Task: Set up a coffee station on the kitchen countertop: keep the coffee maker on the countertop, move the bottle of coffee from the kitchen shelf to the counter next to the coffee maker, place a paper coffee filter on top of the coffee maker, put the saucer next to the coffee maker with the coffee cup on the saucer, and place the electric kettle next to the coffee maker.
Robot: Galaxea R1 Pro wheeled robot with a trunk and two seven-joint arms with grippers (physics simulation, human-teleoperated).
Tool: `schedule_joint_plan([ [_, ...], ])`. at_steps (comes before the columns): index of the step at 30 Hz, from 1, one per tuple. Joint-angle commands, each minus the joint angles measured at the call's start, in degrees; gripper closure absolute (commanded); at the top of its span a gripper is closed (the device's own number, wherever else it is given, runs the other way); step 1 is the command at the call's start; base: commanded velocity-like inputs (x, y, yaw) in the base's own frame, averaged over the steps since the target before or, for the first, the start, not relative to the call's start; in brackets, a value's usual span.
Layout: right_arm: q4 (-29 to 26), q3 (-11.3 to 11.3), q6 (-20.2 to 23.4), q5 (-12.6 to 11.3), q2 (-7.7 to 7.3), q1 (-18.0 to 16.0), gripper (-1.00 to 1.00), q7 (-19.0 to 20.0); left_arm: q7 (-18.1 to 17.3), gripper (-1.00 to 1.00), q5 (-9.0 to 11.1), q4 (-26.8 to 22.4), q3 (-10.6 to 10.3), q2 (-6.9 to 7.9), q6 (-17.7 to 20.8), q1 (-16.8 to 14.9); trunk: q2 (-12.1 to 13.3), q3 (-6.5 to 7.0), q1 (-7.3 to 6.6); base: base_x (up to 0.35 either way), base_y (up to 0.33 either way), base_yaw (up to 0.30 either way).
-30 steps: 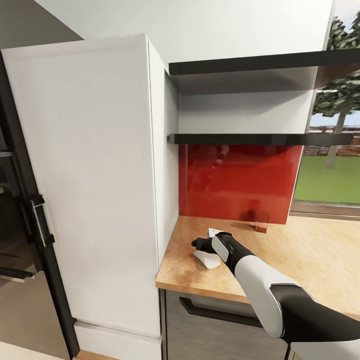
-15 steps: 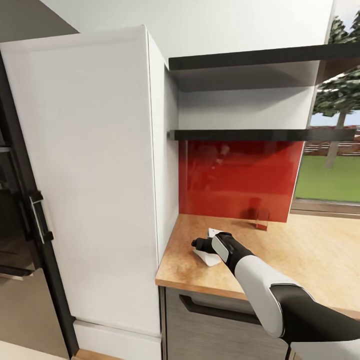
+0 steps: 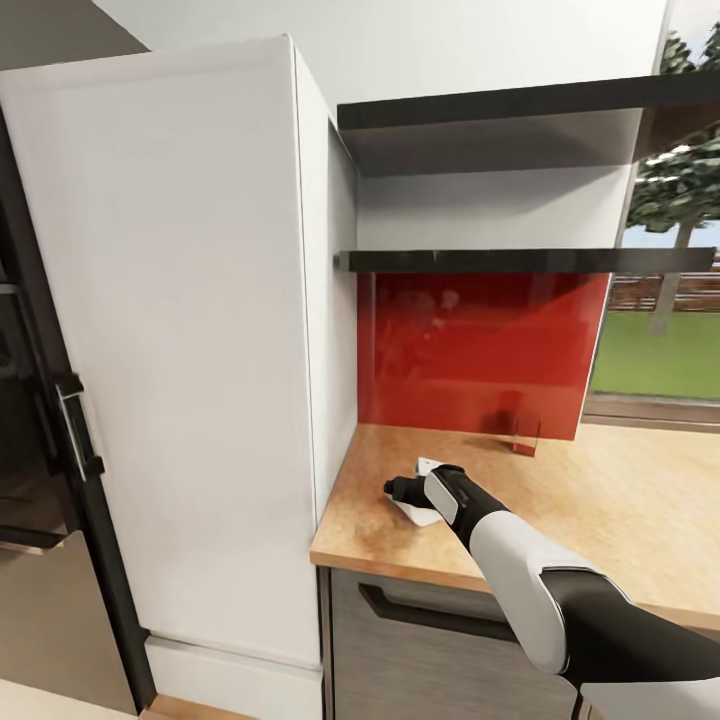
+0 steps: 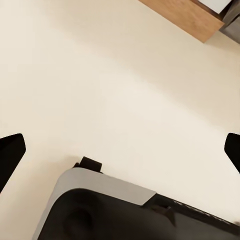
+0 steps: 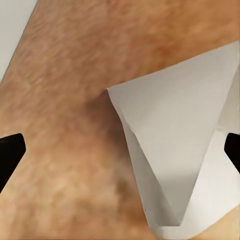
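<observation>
The right gripper (image 3: pixel 400 490) hovers with jaws spread wide over the small white folded paper coffee filter (image 5: pixel 175 150), which lies directly below it on the mottled light-brown wooden countertop (image 3: pixel 620 500). The thin paper stands up in an open cone, so closing fingers could crumple it or push it aside. The left gripper (image 4: pixel 120 150) hangs open over pale floor.

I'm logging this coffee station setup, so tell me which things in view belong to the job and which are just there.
For the job:
- paper coffee filter, on the countertop
- right gripper, open over it
- kitchen shelf

Just there:
- red backsplash
- small red-tinted glass
- tall white cabinet
- left gripper, open, over the floor
</observation>
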Motion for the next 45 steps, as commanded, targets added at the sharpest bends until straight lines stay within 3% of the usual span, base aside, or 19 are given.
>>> schedule_joint_plan([
  [1,-0.1,-0.5,0.3,-0.4,0.05,0.0,1.00,-0.4,0.1,-1.00,0.6,-0.1,-0.5,0.06,-0.2,0.0,-0.5,-0.25,0.23,0.000,0.000,0.000],
  [3,0.0,-0.5,0.3,-0.4,0.05,0.0,1.00,-0.4,0.1,-1.00,0.6,-0.1,-0.5,0.10,-0.2,0.0,-1.3,-0.61,0.67,0.000,0.000,0.000],
  [39,0.1,-0.6,-0.4,-0.4,0.05,0.0,1.00,-0.4,0.1,-1.00,1.0,-0.1,-0.4,0.29,-0.2,0.0,-1.3,-0.61,0.67,0.000,0.000,0.000],
  [45,0.1,-0.6,-0.4,-0.4,0.05,0.0,1.00,-0.4,0.1,-1.00,0.9,-0.1,-0.4,0.27,0.0,0.0,1.1,0.47,-0.65,0.000,0.000,0.000],
])
